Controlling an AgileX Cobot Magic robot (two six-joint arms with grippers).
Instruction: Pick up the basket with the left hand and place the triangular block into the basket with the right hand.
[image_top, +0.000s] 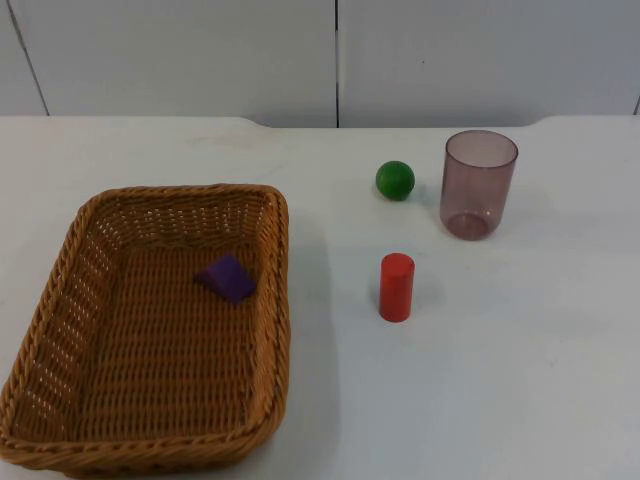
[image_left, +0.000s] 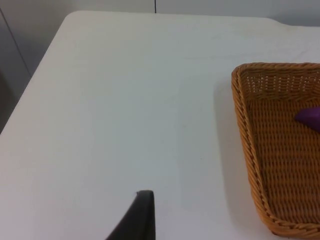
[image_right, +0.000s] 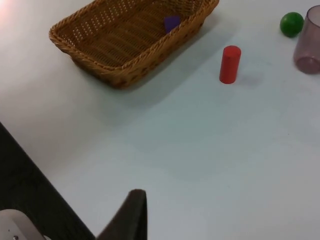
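A woven wicker basket (image_top: 281, 300) rests on the white table at the left. A purple triangular block (image_top: 227, 277) lies inside it, near its far right side. In the left wrist view, my left gripper (image_left: 143, 220) hangs over bare table well apart from the basket (image_left: 244, 130), where the block (image_left: 311, 117) peeks in. In the right wrist view, my right gripper (image_right: 131, 215) is high above the table's near edge, far from the basket (image_right: 125, 72) and the block (image_right: 172, 22). Neither gripper holds anything that I can see.
A red cylinder (image_top: 396, 287) stands upright right of the basket. Behind it are a green ball (image_top: 395, 180) and a translucent purple cup (image_top: 479, 185). The grey partition wall closes the table's far side.
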